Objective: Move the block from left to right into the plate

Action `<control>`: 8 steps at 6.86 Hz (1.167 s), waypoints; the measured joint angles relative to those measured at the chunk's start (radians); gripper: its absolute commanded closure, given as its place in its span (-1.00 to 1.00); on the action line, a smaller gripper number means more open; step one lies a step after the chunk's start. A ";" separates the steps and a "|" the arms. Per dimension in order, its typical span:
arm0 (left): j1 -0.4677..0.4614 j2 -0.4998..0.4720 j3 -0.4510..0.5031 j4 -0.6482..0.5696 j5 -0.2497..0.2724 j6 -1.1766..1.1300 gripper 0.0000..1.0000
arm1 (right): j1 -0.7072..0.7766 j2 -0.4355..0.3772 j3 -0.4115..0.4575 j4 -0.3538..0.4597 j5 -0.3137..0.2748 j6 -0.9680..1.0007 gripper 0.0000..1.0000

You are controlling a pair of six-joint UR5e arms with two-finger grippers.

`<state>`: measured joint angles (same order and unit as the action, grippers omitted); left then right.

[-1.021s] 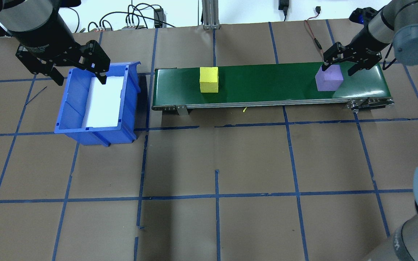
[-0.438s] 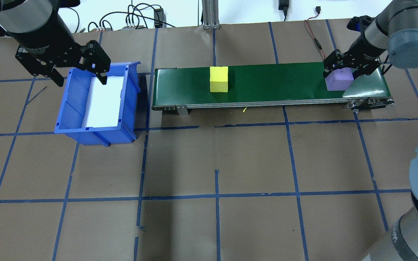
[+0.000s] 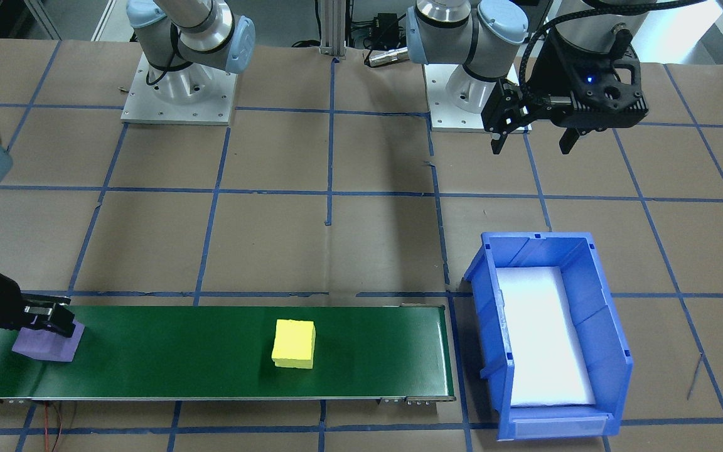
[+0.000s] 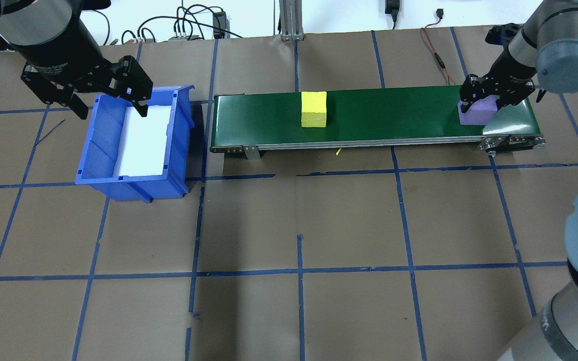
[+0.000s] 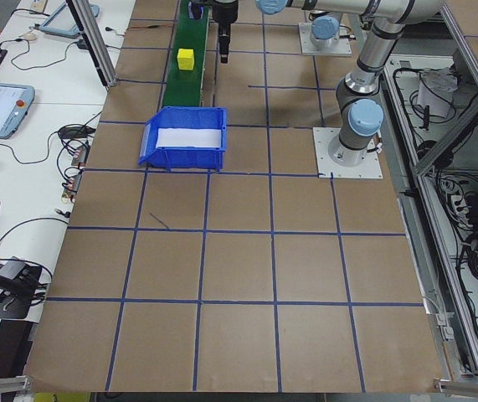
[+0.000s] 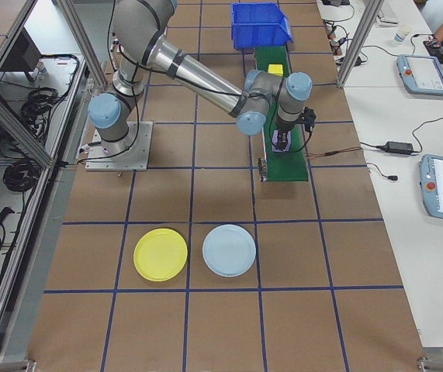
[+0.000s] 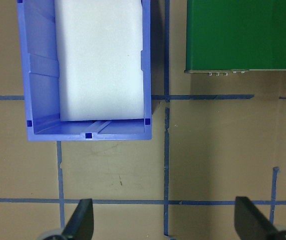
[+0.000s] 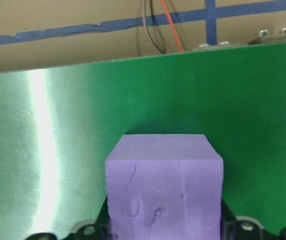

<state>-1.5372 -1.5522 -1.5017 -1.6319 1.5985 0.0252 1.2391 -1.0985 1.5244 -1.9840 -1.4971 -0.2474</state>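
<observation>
No writing is readable. The dented purple foam cube (image 4: 477, 114) sits at the green conveyor belt's (image 4: 384, 113) right end, clamped by the right gripper (image 4: 489, 103). The left gripper (image 4: 111, 103) hangs spread, empty, over bare table beside the blue plastic bin (image 4: 181, 145). The round yellow plate (image 6: 160, 254) lies on the brown surface (image 6: 221, 333), well apart.

A brown table (image 4: 349, 220), gridded with blue tape (image 4: 299, 271), stood beside white desks (image 6: 407, 155) strewn with cables.

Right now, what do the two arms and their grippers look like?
Both arms have silver-grey tube links with pale blue joint caps and stand on square metal base plates. The left gripper is black with two dark fingers and white lettering on its body; a braided black cable runs to it. The right gripper is black too.
</observation>
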 measured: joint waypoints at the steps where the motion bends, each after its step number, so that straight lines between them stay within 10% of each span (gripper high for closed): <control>1: 0.000 0.000 0.001 0.001 0.000 -0.001 -1.00 | -0.019 -0.001 -0.025 0.002 -0.047 -0.009 0.46; 8: 0.006 0.000 0.001 -0.001 -0.003 -0.014 -1.00 | -0.652 -0.026 0.064 0.012 -0.134 -0.768 0.41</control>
<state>-1.5312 -1.5524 -1.5009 -1.6325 1.5955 0.0116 0.5875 -1.1248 1.5881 -1.9716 -1.6316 -1.0156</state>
